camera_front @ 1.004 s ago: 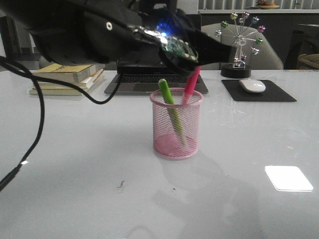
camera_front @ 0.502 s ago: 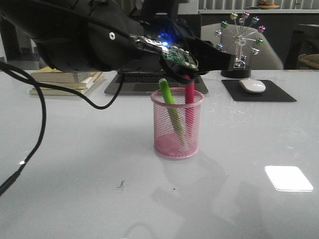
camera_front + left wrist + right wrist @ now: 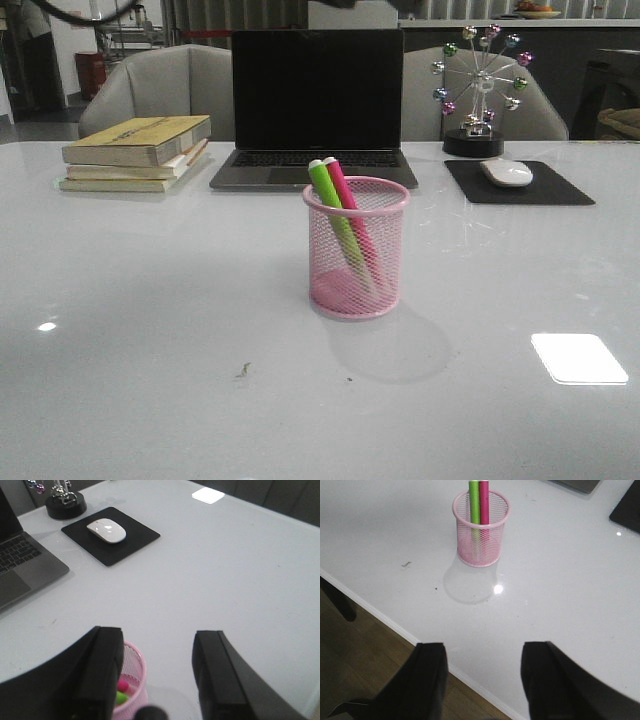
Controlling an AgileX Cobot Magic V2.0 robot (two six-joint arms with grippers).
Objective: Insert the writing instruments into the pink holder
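The pink mesh holder stands mid-table with the lime green pen and the magenta pen leaning side by side inside it. Both pens show in the right wrist view too, green pen and magenta pen in the holder. My left gripper hangs open high above the holder, nothing between its fingers. My right gripper is open and empty over the table's near edge. Only the lowest bits of my left gripper appear at the top edge of the front view.
A laptop sits behind the holder, a stack of books at back left. A white mouse lies on a black pad at back right, by a ferris-wheel ornament. The table's near edge borders wooden floor.
The left arm has lifted almost out of the front view, letting go of the magenta pen. That pen has tipped over to lean beside the green one.
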